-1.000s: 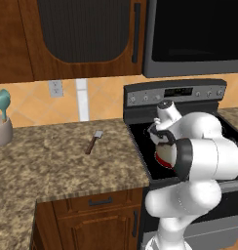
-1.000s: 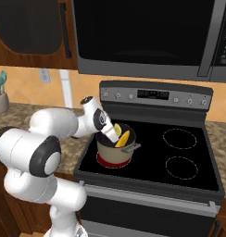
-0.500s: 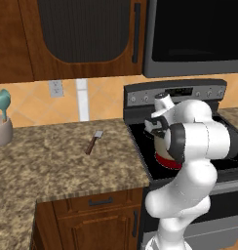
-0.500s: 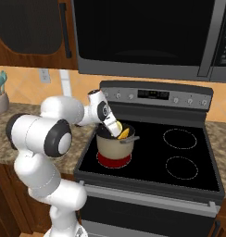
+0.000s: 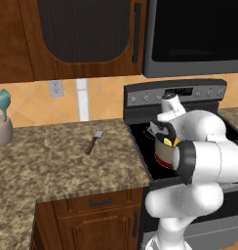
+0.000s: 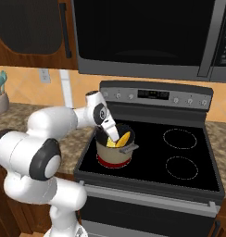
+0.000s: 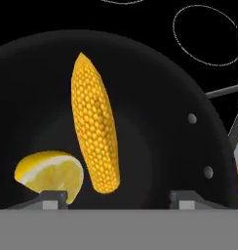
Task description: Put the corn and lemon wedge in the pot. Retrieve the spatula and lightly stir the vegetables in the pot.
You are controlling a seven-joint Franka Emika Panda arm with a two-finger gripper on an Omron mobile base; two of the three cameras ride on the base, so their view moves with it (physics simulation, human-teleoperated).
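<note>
Hand view is showing the gripper (image 7: 116, 197) now parting its jaws empty above the pot (image 7: 199, 83), the just-released lemon (image 7: 50, 173) lying beside the corn (image 7: 94, 129) inside, so fetching the spatula (image 5: 94, 142) from the counter (image 5: 48, 171) is coming next.

The arm (image 6: 50, 125) is glossy white with rounded, bulbous links and dark charcoal bands at its joints. Its hand (image 6: 103, 118) bears a round dark-ringed cap and slim dark fingers.
</note>
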